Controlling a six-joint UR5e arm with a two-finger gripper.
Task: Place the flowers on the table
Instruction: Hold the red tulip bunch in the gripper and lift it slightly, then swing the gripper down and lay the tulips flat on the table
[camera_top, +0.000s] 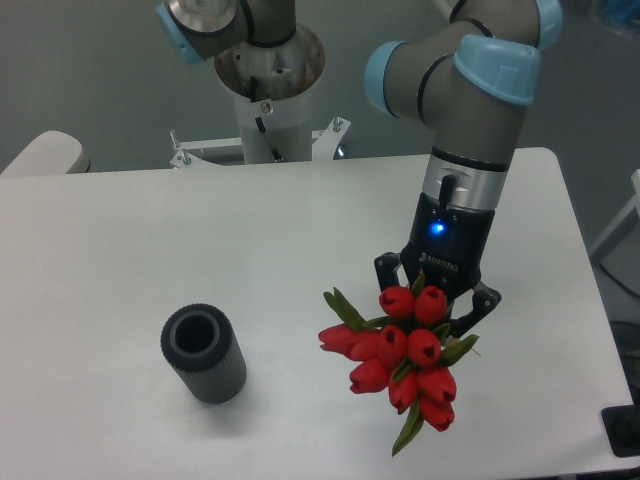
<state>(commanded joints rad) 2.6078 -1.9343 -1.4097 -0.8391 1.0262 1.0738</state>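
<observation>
Flowers (405, 355) hanging in the pincer (437, 300), apparently clenching their hidden stems, above the bench (150, 260); releasing early is risking bruised blooms.

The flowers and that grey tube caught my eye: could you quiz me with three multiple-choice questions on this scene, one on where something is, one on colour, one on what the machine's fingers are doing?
1. Where is the dark grey cylinder relative to the flowers?
A. To their left in the picture
B. To their right
C. On top of them

2. What colour are the blooms?
A. Yellow
B. Red
C. White

3. What is the gripper doing?
A. Hanging open, far from everything
B. Gripping the cylinder
C. Its fingers are around the bunch

Answers: 1 A, the cylinder stands on the table left of the bunch, well apart. 2 B, red tulips with green leaves. 3 C, the fingers flank the bunch just behind the blooms.
</observation>
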